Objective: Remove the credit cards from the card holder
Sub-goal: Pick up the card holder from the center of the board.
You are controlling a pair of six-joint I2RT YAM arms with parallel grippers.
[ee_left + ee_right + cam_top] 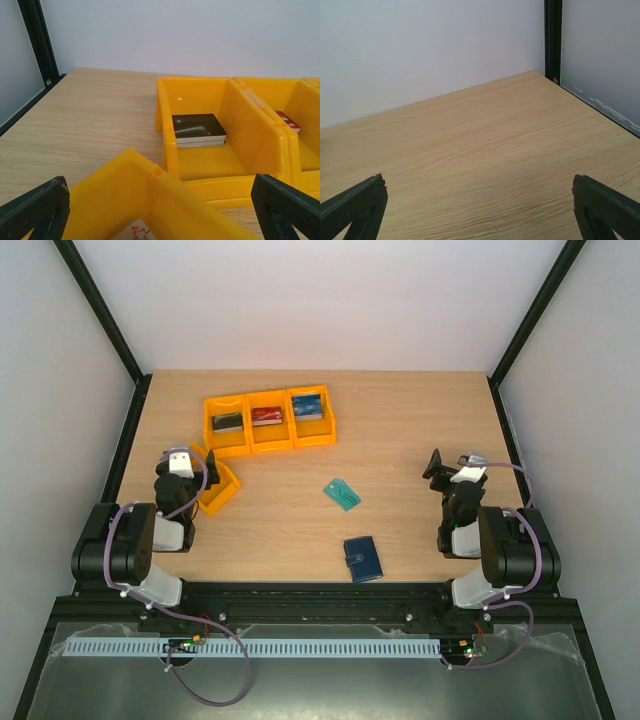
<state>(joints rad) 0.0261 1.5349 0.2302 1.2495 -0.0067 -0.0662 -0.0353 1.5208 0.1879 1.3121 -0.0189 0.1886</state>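
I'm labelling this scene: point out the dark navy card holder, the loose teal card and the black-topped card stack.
Dark navy wallet-like card holder (363, 559): top view, middle of cover.
Teal-green plastic card (342, 495): top view, centre of face.
Black-topped card stack (199, 126): left wrist view, top card's face.

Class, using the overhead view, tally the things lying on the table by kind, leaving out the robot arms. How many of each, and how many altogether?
Orange bins: 4
Card stacks in the row of three bins: 3
Loose teal card: 1
Card holder: 1
Total: 9
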